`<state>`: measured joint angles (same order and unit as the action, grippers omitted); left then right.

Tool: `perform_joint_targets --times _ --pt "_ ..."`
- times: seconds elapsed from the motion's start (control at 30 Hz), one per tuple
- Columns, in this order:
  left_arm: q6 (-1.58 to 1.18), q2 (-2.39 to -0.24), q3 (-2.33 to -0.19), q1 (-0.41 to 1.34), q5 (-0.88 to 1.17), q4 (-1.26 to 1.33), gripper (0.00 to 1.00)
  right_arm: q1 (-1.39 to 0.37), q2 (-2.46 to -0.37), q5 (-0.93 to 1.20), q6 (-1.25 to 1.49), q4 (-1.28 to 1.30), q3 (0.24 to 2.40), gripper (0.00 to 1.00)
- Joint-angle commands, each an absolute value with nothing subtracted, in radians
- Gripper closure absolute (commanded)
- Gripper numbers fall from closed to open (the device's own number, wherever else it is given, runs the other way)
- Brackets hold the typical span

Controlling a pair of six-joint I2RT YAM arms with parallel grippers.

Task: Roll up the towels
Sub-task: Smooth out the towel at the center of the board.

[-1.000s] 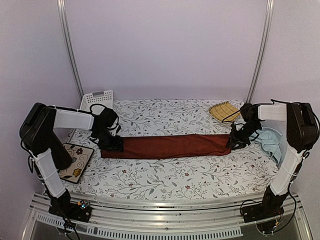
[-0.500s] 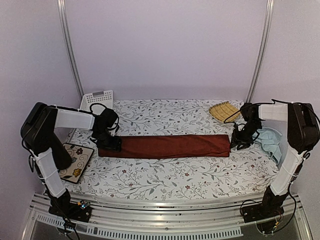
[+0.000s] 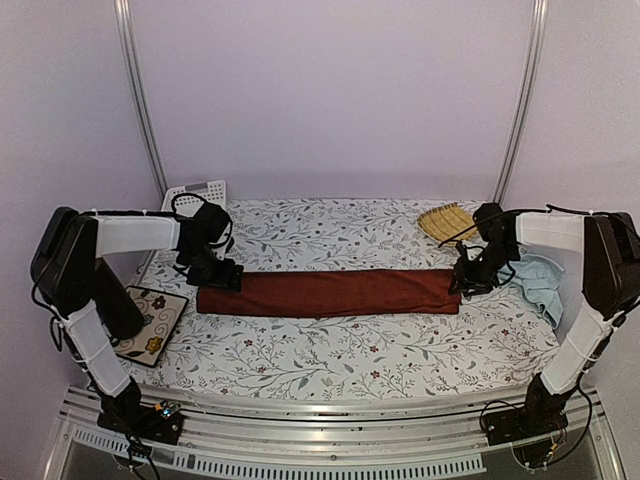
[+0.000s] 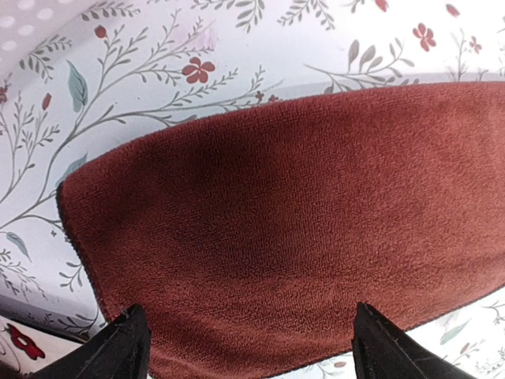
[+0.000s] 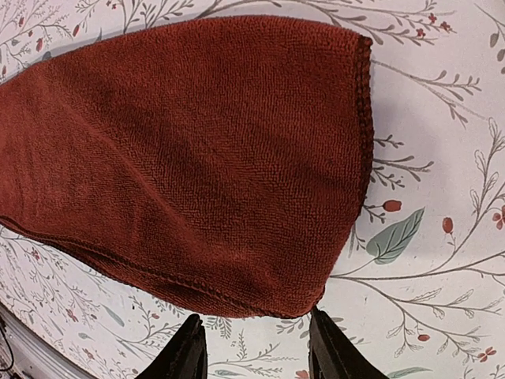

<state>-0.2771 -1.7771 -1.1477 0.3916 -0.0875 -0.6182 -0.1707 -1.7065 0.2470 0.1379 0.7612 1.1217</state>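
Hovering Over Both Ends of the Rust-Red Towel

The rust-red towel [image 3: 330, 292] lies flat on the floral-covered table [image 3: 330, 350], folded into one long narrow strip, a shape that suits rolling from one end to the other. The left fingers [image 4: 130, 347] stand wide apart above the towel's left end and clamp nothing; the cloth spreads smooth beneath them. The right fingers [image 5: 189, 351] are also apart, by a narrower gap, with nothing between them. They hang just off the towel's right-hand corner, where the hem folds back on itself. With one arm at each end, the strip looks to be laid out straight and taut, so rolling has probably not begun.

The pale blue towel [image 3: 540, 280] sits crumpled beyond the red towel's right end, past the right arm, unfolded and seemingly waiting its turn. A yellow bamboo mat [image 3: 447, 222] lies behind the red towel's right end, and a white basket [image 3: 195, 198] behind its left end, both apart from it.
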Motion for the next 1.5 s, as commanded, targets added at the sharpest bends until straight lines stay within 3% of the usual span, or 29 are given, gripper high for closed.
perform_joint_targets --times 0.0,0.7,1.2,1.47 --pt "-0.283 -1.725 -1.145 0.379 -0.084 -0.682 0.11 -0.181 -1.671 0.237 0.156 0.687 1.055 0.54" --pt "-0.271 -1.821 -1.040 0.372 -0.095 -0.597 0.14 -0.186 -1.648 0.166 0.237 0.547 0.933 0.59" --pt "-0.262 -1.847 -1.032 0.363 -0.125 -0.584 0.15 -0.186 -1.663 0.172 0.231 0.538 0.944 0.90" --pt "-0.262 -1.845 -1.041 0.343 -0.138 -0.591 0.16 -0.191 -1.648 0.137 0.221 0.654 1.013 0.93"
